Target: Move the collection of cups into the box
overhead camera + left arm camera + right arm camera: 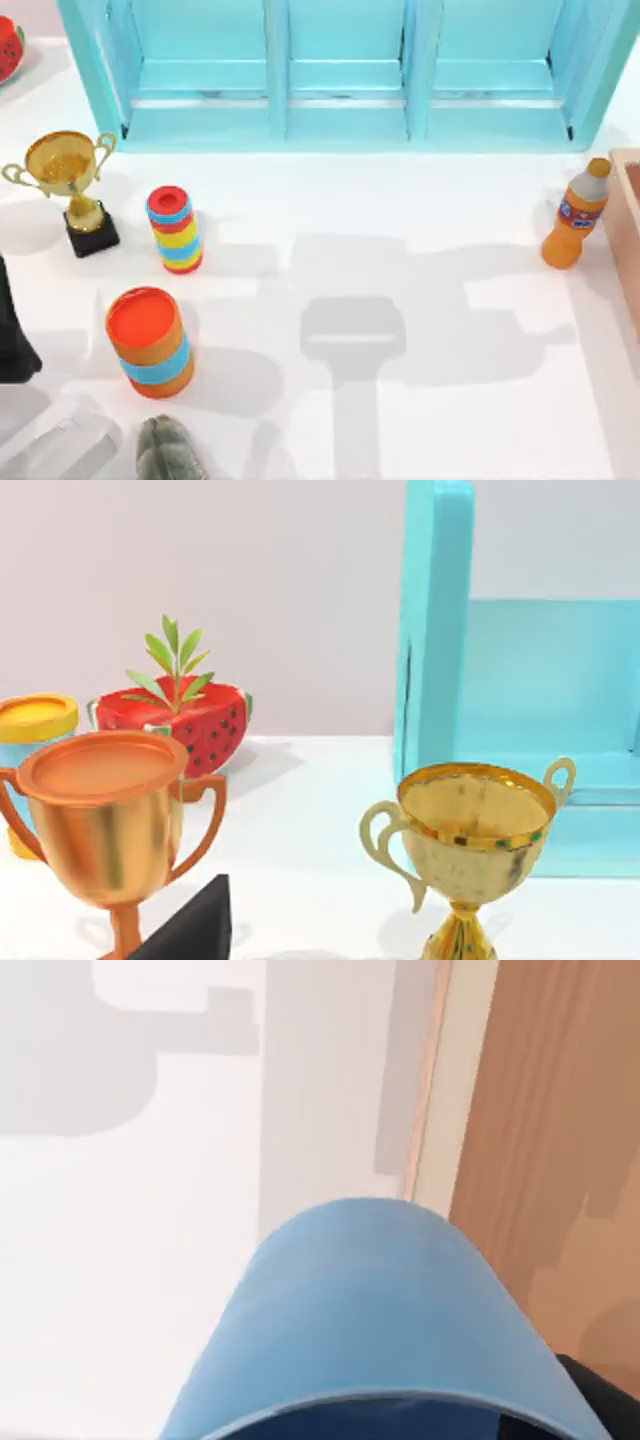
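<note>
While the blue cup (380, 1310) hangs beside the box (540, 1160) rim — right jaws' hold unclear.

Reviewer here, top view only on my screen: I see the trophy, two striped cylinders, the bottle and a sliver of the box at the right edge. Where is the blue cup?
Observer: The blue cup sits close under the right wrist camera, beside the box wall.
Operator: Anything behind the gold trophy?
Observer: The left wrist view shows a second, copper trophy beside it.
Operator: And the red thing at top left?
Observer: A watermelon-shaped planter with a green sprig.
</note>
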Controlling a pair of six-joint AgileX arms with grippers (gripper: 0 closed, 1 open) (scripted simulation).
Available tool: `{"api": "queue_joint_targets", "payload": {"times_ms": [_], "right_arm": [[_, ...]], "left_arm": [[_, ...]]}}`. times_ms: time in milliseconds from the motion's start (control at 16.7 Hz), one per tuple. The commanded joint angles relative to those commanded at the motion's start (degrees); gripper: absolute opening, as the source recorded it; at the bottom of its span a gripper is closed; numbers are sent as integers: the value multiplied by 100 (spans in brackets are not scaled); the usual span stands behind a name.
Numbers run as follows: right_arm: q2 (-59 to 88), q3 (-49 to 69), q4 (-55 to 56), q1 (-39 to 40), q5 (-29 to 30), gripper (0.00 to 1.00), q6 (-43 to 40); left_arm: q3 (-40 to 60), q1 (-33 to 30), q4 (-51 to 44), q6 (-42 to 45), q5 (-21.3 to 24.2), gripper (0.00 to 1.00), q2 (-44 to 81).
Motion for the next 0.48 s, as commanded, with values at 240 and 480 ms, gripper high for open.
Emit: {"api": "queue_joint_targets", "payload": {"times_ms": [240, 480], "right_arm": [[-78, 107, 217, -1222, 222, 0, -963], [-90, 240, 406, -2112, 365, 0, -1652]], "left_arm": [[0, 0, 0, 0, 0, 100, 0], [0, 0, 0, 0, 0, 100, 0]]}}
